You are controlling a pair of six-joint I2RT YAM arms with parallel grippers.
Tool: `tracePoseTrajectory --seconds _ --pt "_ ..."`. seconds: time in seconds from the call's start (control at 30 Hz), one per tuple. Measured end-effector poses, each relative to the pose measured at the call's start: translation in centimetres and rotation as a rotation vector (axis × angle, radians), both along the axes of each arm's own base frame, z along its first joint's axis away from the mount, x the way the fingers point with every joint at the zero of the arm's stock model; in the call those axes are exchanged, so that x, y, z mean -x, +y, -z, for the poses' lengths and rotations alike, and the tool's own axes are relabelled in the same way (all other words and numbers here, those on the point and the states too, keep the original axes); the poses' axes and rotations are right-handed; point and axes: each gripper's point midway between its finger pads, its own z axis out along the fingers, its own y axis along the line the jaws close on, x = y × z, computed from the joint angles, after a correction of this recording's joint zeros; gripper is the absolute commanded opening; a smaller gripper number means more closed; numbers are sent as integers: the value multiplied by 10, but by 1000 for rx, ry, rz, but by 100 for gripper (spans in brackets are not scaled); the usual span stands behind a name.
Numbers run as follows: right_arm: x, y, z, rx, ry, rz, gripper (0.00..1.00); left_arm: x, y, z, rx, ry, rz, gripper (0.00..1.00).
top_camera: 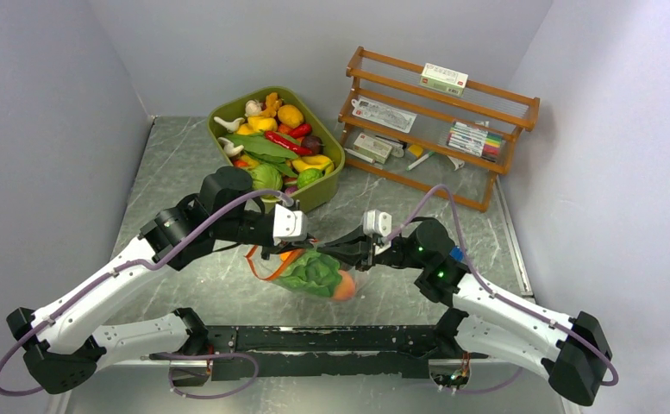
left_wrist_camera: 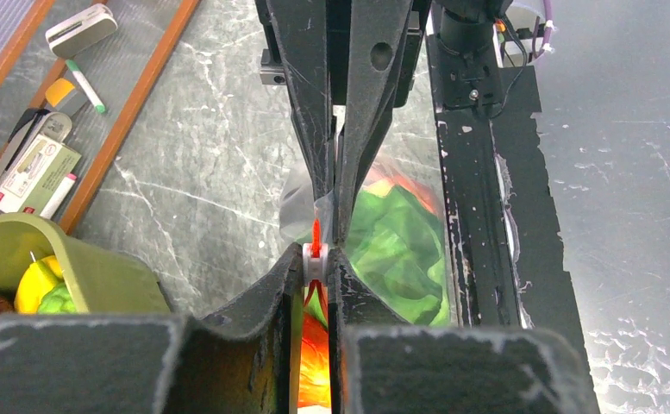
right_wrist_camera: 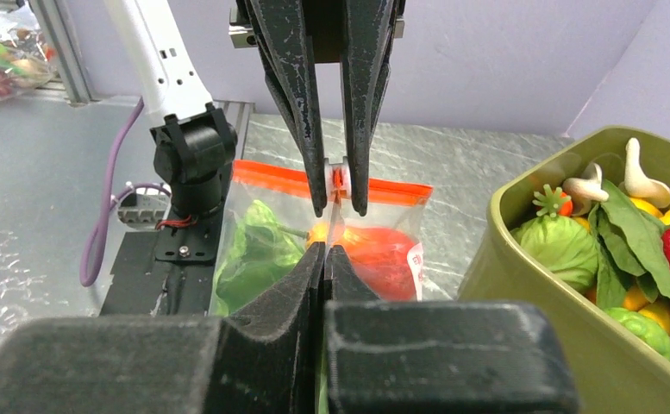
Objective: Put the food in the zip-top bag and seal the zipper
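Note:
The clear zip-top bag (top_camera: 309, 274) hangs between my two grippers near the front middle of the table. Inside it are green lettuce (top_camera: 316, 271) and an orange-pink peach (top_camera: 344, 286). My left gripper (left_wrist_camera: 314, 266) is shut on the white slider of the orange-red zipper (right_wrist_camera: 374, 186). My right gripper (right_wrist_camera: 326, 252) is shut on the bag's top edge just beside the slider. The fingertips of the two grippers almost touch. In the top view the left gripper (top_camera: 303, 250) and the right gripper (top_camera: 329, 252) meet over the bag. The lettuce (right_wrist_camera: 249, 254) and peach (right_wrist_camera: 383, 250) show through the plastic.
The olive-green tub (top_camera: 324, 191), full of toy fruits and vegetables, stands just behind the bag. A wooden rack (top_camera: 439, 129) with pens and boxes is at the back right. The black base rail (top_camera: 331, 338) runs along the near edge. Grey walls close both sides.

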Motion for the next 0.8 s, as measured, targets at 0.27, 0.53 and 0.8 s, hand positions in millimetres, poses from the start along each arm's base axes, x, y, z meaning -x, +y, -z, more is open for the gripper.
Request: tracePoseTrajectory --seconds 0.27,0.53,0.8 --pt "0 1 0 -2 12 -4 6 -1 0 1 -2 1 -2 7" --pt "-3 5 -4 25 41 -3 23 -3 -4 8 -20 26 -4 7" --pt "-6 9 1 81 52 10 0 -5 -4 12 -27 31 -7 7"
